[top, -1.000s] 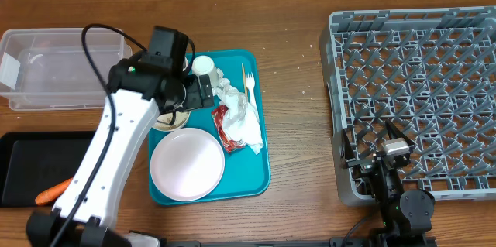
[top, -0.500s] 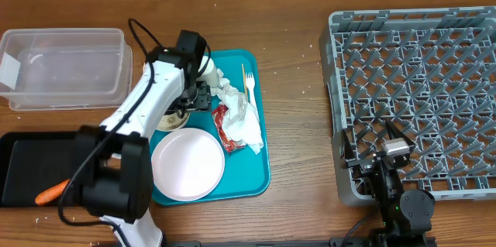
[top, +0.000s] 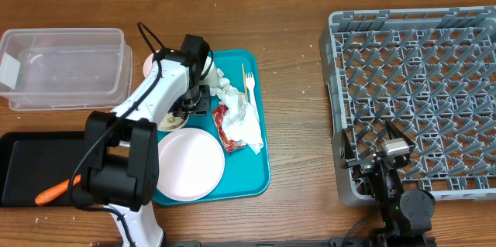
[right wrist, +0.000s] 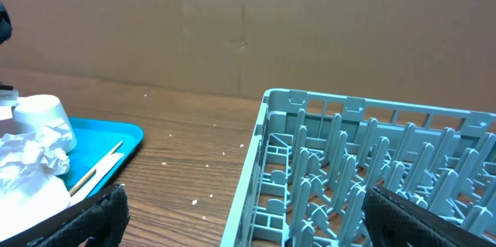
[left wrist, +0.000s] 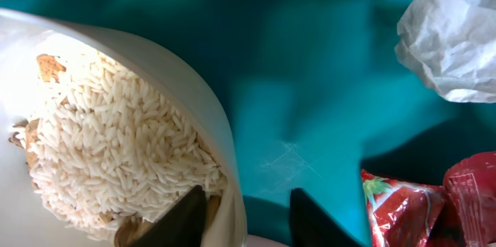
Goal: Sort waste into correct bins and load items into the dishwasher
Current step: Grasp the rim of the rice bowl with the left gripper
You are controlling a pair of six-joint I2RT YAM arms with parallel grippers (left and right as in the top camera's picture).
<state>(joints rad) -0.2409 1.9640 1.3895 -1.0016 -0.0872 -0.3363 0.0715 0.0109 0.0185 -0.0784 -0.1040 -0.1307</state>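
Note:
My left gripper (top: 194, 101) (left wrist: 246, 204) is down at a white bowl (left wrist: 221, 135) of rice scraps (left wrist: 116, 146) on the teal tray (top: 260, 162). One finger is inside the bowl against its wall. The other stands outside over the tray, a little off the rim, so the jaws are open astride it. Crumpled napkins (top: 242, 115) (left wrist: 457, 38) and a red wrapper (top: 222, 127) (left wrist: 434, 208) lie beside it. A cup (top: 204, 65), fork (top: 248, 84) and plate (top: 190, 166) share the tray. My right gripper (top: 387, 154) (right wrist: 248, 224) hangs wide open at the grey dish rack's (top: 418, 84) near left corner.
A clear tub (top: 62, 69) stands at the far left, with a pink bowl (top: 148, 65) on the teal tray's far left corner. A black tray (top: 23, 162) below the tub holds a carrot piece (top: 54, 193). Bare wood separates the teal tray from the rack.
My left arm has come down onto the tray, and its jaws have narrowed around the rice bowl's rim. The right arm has not moved.

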